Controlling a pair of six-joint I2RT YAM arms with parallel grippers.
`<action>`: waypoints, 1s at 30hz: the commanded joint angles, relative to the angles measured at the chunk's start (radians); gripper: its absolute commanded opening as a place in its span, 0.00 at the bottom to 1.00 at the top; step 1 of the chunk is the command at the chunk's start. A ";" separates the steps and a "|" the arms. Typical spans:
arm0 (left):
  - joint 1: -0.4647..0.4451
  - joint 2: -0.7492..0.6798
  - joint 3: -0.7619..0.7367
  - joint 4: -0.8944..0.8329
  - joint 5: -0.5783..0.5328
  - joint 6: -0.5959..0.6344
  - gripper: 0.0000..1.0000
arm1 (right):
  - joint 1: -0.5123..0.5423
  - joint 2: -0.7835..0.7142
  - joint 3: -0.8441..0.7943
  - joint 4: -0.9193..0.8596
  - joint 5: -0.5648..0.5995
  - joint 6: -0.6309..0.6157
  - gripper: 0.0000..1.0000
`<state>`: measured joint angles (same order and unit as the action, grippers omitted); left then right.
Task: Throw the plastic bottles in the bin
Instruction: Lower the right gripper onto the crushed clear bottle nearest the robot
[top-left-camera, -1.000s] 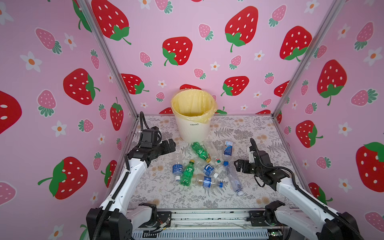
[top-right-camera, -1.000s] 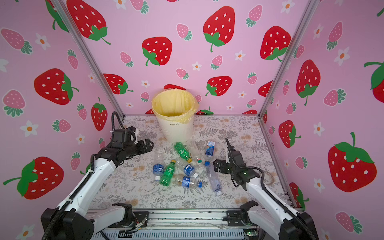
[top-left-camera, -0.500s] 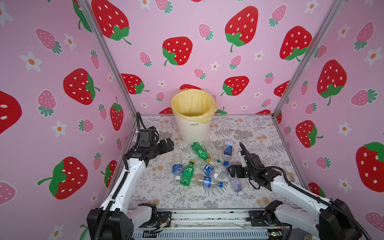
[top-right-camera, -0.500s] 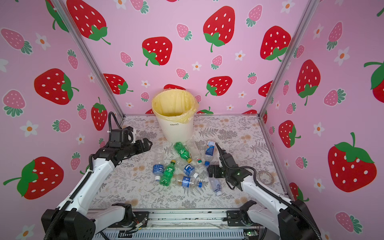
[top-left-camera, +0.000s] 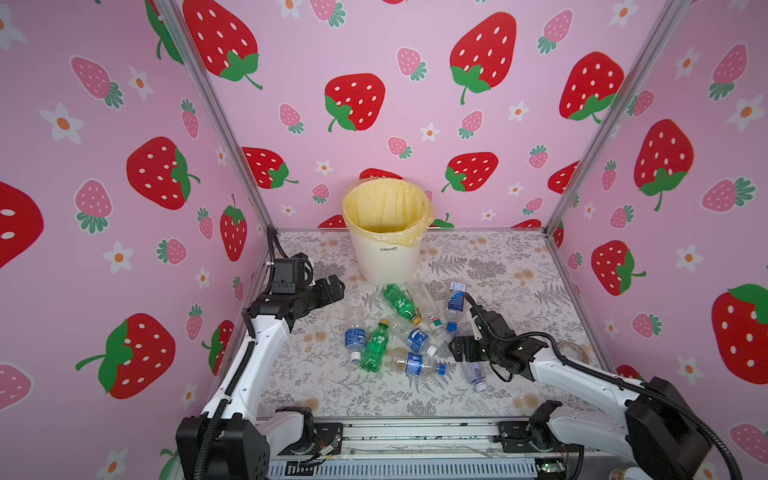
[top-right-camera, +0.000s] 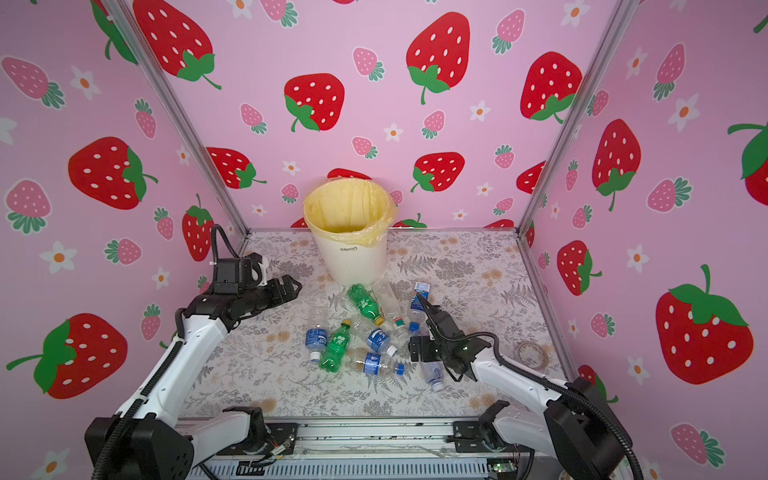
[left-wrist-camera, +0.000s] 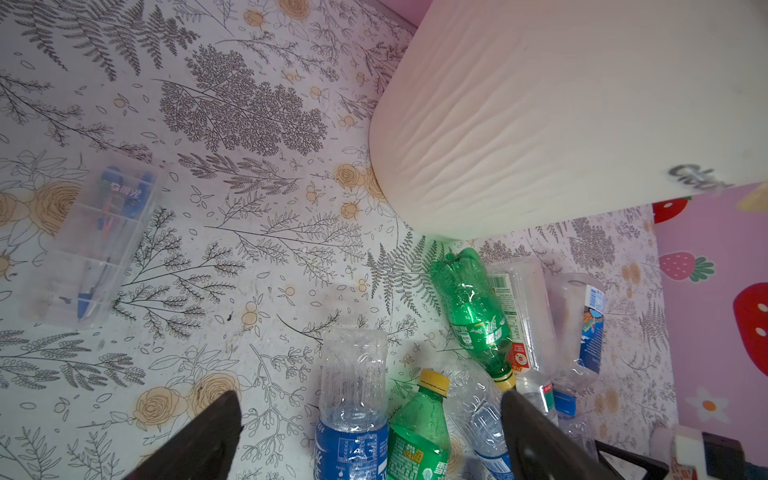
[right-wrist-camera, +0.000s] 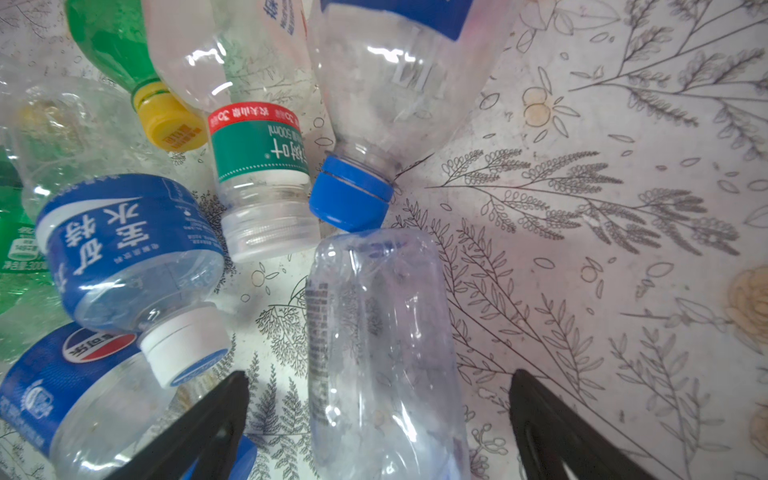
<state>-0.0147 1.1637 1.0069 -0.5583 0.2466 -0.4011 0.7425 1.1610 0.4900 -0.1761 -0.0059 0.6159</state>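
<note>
Eight bottles (top-left-camera: 417, 337) (two green), one bin (top-left-camera: 386, 266); left gripper (left-wrist-camera: 370, 399), right gripper (right-wrist-camera: 378, 384) agape, empty.

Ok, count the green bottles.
2. One green bottle lies in front of the bin; the second green bottle lies nearer the camera, beside a blue-labelled bottle. The bin's floor is partly hidden.

Grey "clean" on the white bin (top-left-camera: 386, 268); "500ml" on a green-labelled clear bottle (right-wrist-camera: 259, 166).

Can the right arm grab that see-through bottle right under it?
Probably yes. The right gripper is open and lined up over the clear bottle, and nothing covers it.
</note>
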 joint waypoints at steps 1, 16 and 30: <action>0.016 0.004 0.004 0.004 0.030 -0.018 0.98 | 0.016 0.009 -0.005 -0.002 0.037 0.020 0.98; 0.025 0.004 -0.003 0.011 0.051 -0.018 0.98 | 0.040 0.041 -0.011 0.004 0.070 0.027 0.86; 0.041 0.003 -0.002 0.012 0.053 -0.019 0.98 | 0.050 0.042 -0.022 0.010 0.073 0.018 0.62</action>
<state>0.0204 1.1660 1.0065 -0.5571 0.2821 -0.4171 0.7837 1.2190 0.4850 -0.1673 0.0525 0.6308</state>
